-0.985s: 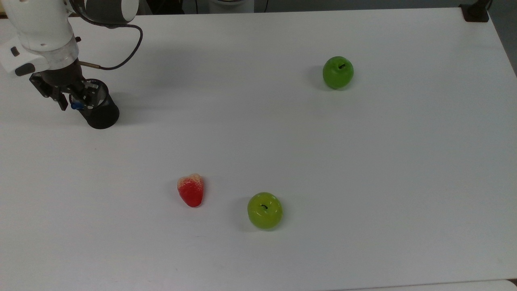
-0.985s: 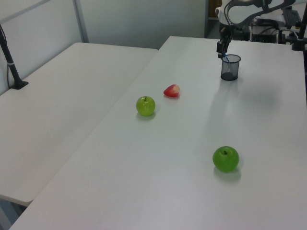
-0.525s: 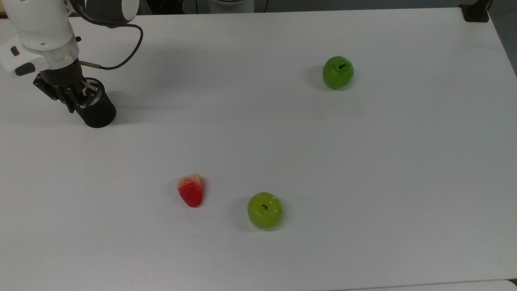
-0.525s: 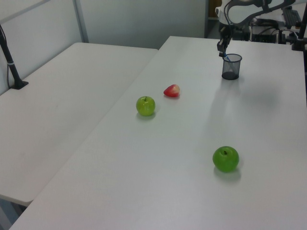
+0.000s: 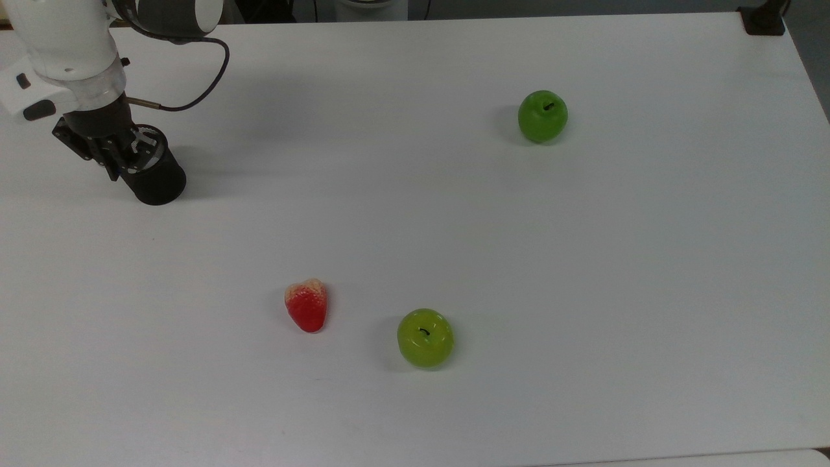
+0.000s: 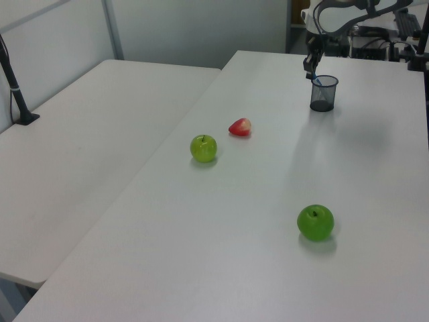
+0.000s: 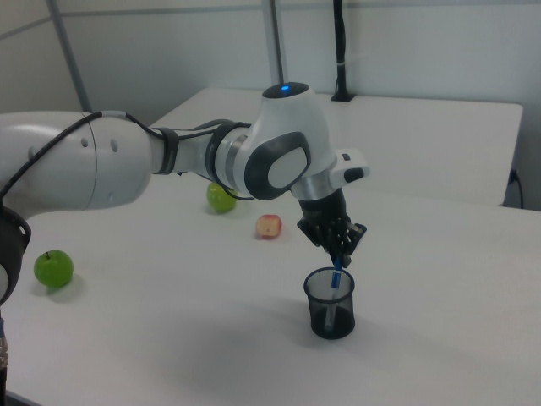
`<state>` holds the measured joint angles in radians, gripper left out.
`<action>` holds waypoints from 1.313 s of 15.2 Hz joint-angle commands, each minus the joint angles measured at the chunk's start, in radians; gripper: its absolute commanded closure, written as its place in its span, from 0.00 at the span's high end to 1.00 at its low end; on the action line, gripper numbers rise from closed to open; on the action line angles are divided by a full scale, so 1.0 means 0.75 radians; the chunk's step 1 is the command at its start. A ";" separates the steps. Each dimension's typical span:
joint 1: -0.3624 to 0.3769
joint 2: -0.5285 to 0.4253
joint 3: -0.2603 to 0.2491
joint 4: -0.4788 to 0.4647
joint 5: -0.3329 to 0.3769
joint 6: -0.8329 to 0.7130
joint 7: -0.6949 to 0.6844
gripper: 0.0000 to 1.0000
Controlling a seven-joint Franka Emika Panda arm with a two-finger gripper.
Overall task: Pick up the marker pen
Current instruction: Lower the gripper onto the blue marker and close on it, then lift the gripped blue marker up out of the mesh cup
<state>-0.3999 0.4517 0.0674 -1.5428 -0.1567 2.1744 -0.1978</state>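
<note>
The marker pen (image 7: 336, 277) stands tilted in a black mesh cup (image 7: 331, 309), its blue cap sticking out above the rim and its white barrel faint through the mesh. My gripper (image 7: 340, 254) points down over the cup's mouth and is shut on the top of the cap. In the top view the gripper (image 5: 117, 159) covers the upper-left rim of the cup (image 5: 157, 183) near the top view's left edge. In the left view the gripper (image 6: 311, 72) and the cup (image 6: 324, 95) sit at the far end of the table.
A red strawberry (image 5: 307, 306) and a green apple (image 5: 425, 337) lie in the lower middle of the white table (image 5: 583, 259). A second green apple (image 5: 543, 115) sits at the upper right. A black cable (image 5: 207, 84) loops off the arm's wrist.
The fingers, apart around the blue cap a second ago, have closed on it. The cup has shifted slightly towards the top view's upper left. Little has moved in the last half second.
</note>
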 commanded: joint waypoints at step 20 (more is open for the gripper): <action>0.163 -0.324 0.019 0.006 0.203 -0.117 0.139 0.06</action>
<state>-0.3648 0.2266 0.0832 -1.5213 -0.0118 2.1429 -0.1685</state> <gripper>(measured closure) 0.819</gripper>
